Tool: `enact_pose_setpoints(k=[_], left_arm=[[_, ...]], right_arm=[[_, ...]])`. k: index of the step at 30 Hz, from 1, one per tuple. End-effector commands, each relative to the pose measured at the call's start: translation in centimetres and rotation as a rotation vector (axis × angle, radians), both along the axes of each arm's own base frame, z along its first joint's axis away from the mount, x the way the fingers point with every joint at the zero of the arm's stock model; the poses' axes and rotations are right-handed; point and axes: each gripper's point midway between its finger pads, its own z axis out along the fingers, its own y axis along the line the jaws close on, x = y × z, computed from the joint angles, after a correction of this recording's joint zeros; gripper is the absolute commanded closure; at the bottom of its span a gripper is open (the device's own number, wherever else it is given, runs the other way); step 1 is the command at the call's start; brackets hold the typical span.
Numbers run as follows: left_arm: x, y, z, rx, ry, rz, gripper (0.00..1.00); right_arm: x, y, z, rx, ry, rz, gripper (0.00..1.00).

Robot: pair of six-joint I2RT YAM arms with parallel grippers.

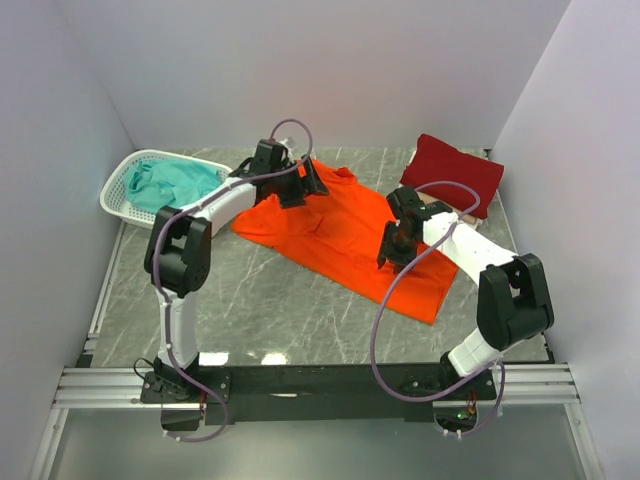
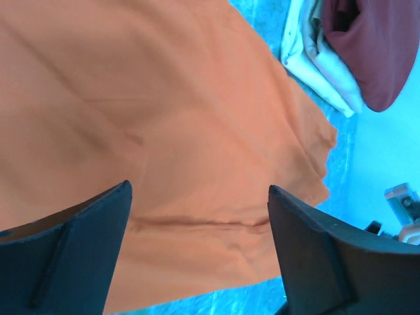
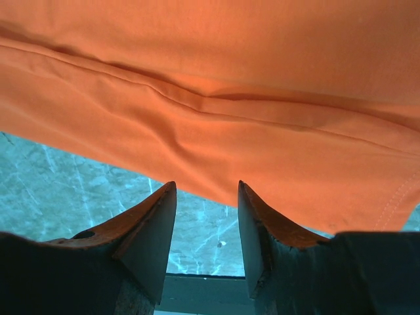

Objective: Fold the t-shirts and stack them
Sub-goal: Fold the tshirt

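While orange t-shirt [image 1: 340, 235] lay spread on worktop [image 1: 260, 300], left jaws stood wide apart over far edge, right jaws narrowly apart at near edge, both empty. Cloth judged soft, limp; pinch corners.

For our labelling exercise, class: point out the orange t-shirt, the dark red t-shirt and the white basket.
orange t-shirt [image 1: 340, 235], top external view, middle of the spread cloth.
dark red t-shirt [image 1: 458, 170], top external view, centre of the bundle.
white basket [image 1: 110, 193], top external view, its left wall.
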Motion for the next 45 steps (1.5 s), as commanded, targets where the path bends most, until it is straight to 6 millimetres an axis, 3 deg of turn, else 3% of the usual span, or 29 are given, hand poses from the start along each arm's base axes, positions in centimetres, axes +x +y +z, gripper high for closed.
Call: enact_pose_setpoints(k=[1, 6, 12, 17, 19, 23, 30, 35, 40, 45], left_arm=[[0.8, 3.4, 1.5, 0.064, -0.088, 0.049, 0.08], [0.5, 7.8, -3.0, 0.216, -0.025, 0.123, 0.03], [-0.8, 10.2, -6.5, 0.313, 0.049, 0.159, 0.02], [-3.3, 12.3, -8.8, 0.398, 0.123, 0.195, 0.02], [-4.1, 12.8, -8.6, 0.41, 0.124, 0.211, 0.02], [-7.5, 14.5, -10.1, 0.454, 0.188, 0.234, 0.01], [-12.7, 15.7, -10.2, 0.435, 0.232, 0.253, 0.01], [-16.9, 16.1, -10.7, 0.43, 0.277, 0.249, 0.01], [-18.9, 15.7, -9.2, 0.393, 0.264, 0.253, 0.01], [-18.8, 15.2, -5.4, 0.386, 0.212, 0.255, 0.01]], right_arm=[[1.2, 0.7, 0.3, 0.022, -0.045, 0.006, 0.5], [1.2, 0.7, -1.3, 0.015, -0.027, 0.008, 0.5], [-0.3, 0.0, -4.1, -0.016, 0.043, 0.001, 0.5], [-2.3, -0.5, -5.6, -0.031, 0.105, -0.013, 0.5], [-3.0, -0.8, -6.0, -0.039, 0.131, -0.022, 0.5], [-5.1, -1.7, -6.8, -0.051, 0.187, -0.037, 0.5], [-8.6, -3.6, -7.2, -0.05, 0.244, -0.073, 0.49], [-9.5, -4.4, -6.1, -0.037, 0.223, -0.103, 0.48], [-9.2, -4.6, -4.9, -0.041, 0.207, -0.098, 0.48], [-6.6, -4.1, -1.0, -0.035, 0.116, -0.056, 0.48]])
